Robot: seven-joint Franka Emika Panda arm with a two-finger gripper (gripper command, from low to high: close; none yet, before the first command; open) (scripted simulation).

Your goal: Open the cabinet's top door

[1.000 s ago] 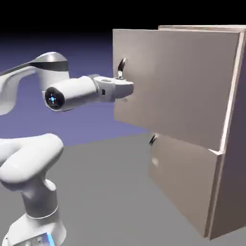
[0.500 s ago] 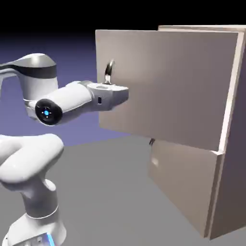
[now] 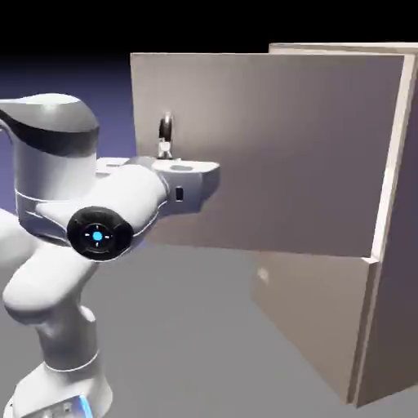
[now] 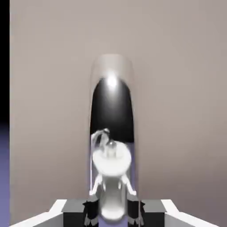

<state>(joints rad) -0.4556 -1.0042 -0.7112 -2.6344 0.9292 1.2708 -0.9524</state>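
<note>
On the cabinet's (image 3: 318, 326) upper front, the top door (image 3: 277, 147) stands swung open, a flat beige-tan panel shading to dusky mauve, its curved handle (image 4: 112, 106) glossy and mirror-like near the free edge; the hand (image 4: 112, 208) pinches the handle's lower part.

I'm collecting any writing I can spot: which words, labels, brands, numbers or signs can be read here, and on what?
None can be read.
Arm: a lit blue dot, no readable text.
Door, handle and cabinet: no text shows.
</note>
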